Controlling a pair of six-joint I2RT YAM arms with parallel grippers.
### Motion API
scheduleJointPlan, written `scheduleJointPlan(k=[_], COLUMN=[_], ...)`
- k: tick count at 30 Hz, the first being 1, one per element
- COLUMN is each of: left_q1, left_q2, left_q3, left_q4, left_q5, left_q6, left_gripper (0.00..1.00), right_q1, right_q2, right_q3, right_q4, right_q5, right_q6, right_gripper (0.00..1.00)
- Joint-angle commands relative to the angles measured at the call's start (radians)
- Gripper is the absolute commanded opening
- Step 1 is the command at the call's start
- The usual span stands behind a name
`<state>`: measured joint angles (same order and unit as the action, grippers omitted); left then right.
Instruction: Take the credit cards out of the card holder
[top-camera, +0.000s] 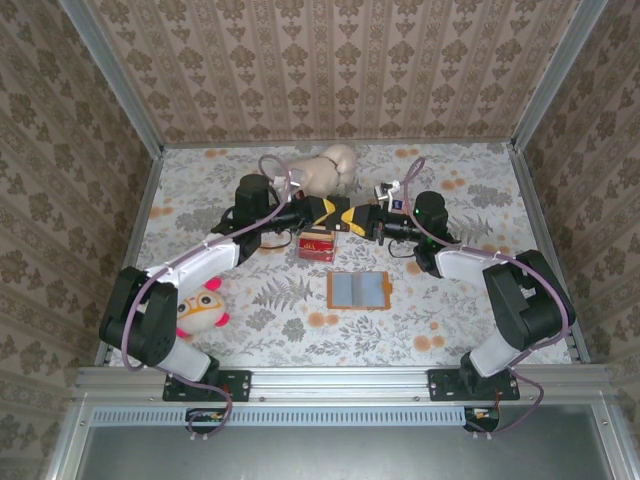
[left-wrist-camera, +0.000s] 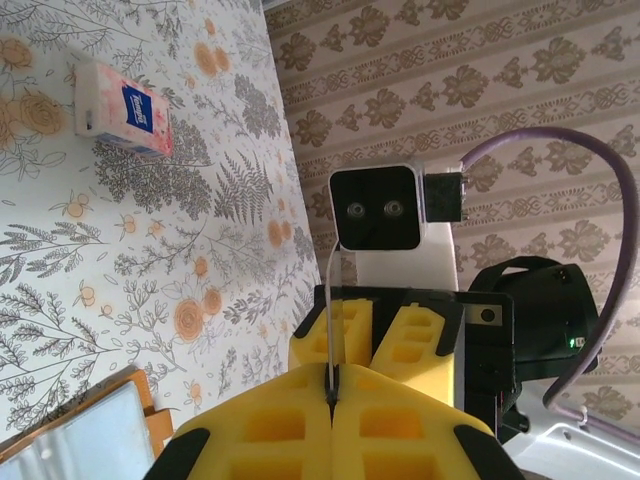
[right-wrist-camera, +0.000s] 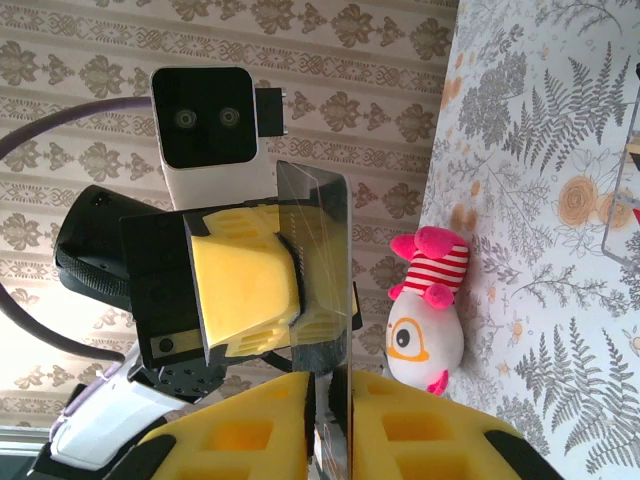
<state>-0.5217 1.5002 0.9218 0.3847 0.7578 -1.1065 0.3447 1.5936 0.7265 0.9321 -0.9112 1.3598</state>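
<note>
We judge the task nearly done: the tan-orange folding card holder lies open on the bench, a small red box beside it, left gripper and right gripper both pinching one thin dark card.
</note>
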Motion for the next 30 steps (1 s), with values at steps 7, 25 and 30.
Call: scheduleJointPlan(k=[7, 25, 30], left_q1=[0.012, 0.137, 0.155], left_q2=[-0.032, -0.329, -0.379], left_q3=[-0.021, 0.026, 0.003], left_q4=[0.007, -0.915, -0.952], left_q5=[-0.049, -0.657, -0.697], left_q6=[-0.019, 0.470, 0.498], left_gripper=[0.10, 0.92, 1.00], right_q1=[0.034, 0.047, 0.090], right_q2=[0.007, -0.005, 0.063], right_q3=[-0.013, 0.433, 0.593], right_q4=[0.058, -1.124, -1.260], right_q5=[0.058, 0.286, 0.396], right_q6=[0.038, -1.005, -1.324], right_gripper=[0.00, 0.00, 0.00])
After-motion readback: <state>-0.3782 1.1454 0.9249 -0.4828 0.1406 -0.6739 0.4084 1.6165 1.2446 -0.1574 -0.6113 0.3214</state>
